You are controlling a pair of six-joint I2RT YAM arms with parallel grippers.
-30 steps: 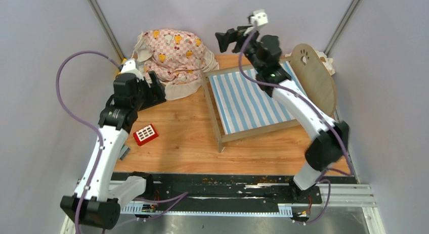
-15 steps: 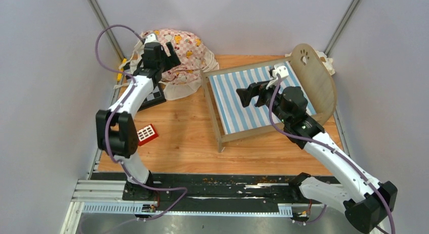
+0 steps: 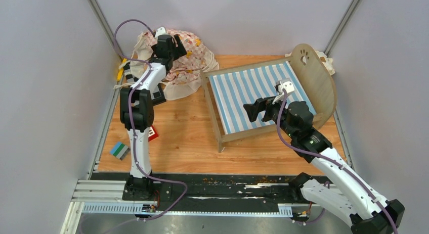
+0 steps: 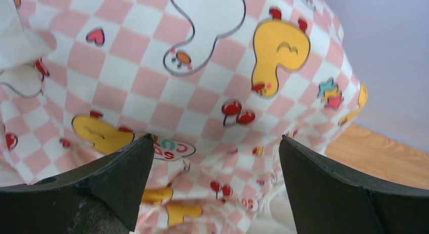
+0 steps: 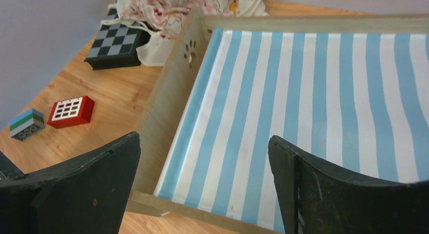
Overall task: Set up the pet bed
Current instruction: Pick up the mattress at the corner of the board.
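Pet bed (image 3: 238,92): on counter (image 3: 182,138), 2 o'clock sector.
Left fingers (image 4: 116,163): spread wide, nothing held, over pink checkered cushion (image 3: 195,57) at 11 o'clock.
Right fingers (image 5: 91,163): spread, nothing held, above bed's striped base.

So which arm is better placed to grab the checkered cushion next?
Left, likely. The left gripper hangs open right over the checkered cushion; the right gripper is open above the pet bed, farther off.

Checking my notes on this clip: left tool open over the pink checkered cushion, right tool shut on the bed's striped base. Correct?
No: the right tool is open, holding nothing, above the striped base of the pet bed, as the right wrist view shows. The rest stands.
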